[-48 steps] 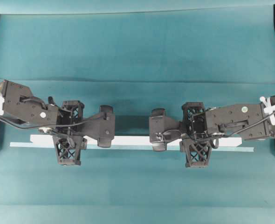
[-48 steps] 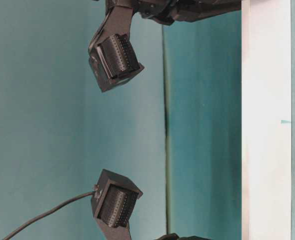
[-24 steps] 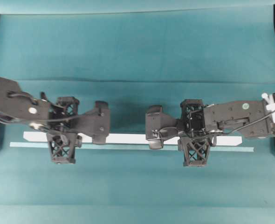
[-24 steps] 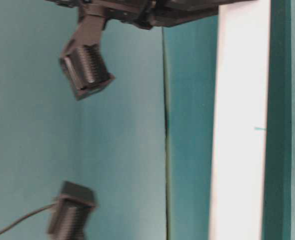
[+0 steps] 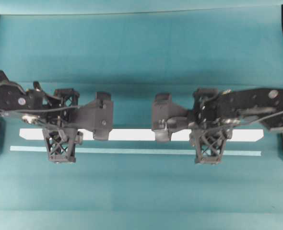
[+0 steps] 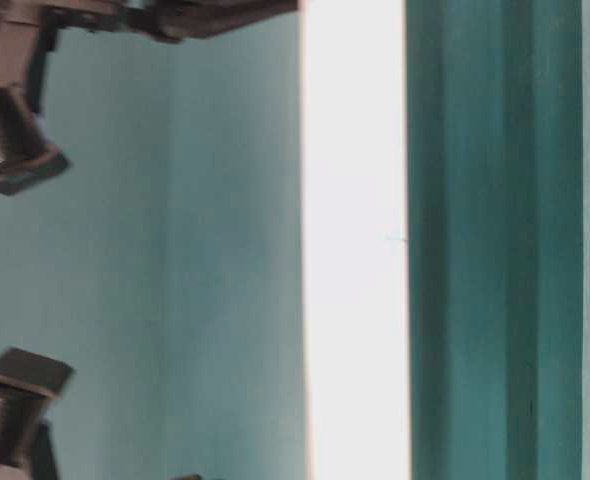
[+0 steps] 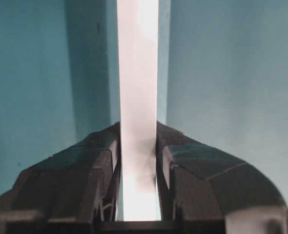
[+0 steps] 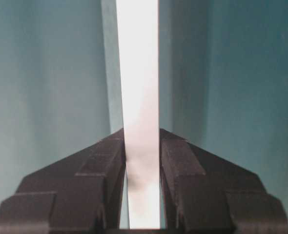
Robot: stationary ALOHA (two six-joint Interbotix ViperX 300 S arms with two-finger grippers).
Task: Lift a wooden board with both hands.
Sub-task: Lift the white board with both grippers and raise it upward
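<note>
Since a second ago I have raised the wooden board off the teal tabletop; from overhead it now sits farther toward the far edge, clear of the pale strip it overlapped before. There is one board, one strip, and my two grippers. My left gripper and right gripper each have their jaws closed tight on the board, which runs straight between the fingers.
</note>
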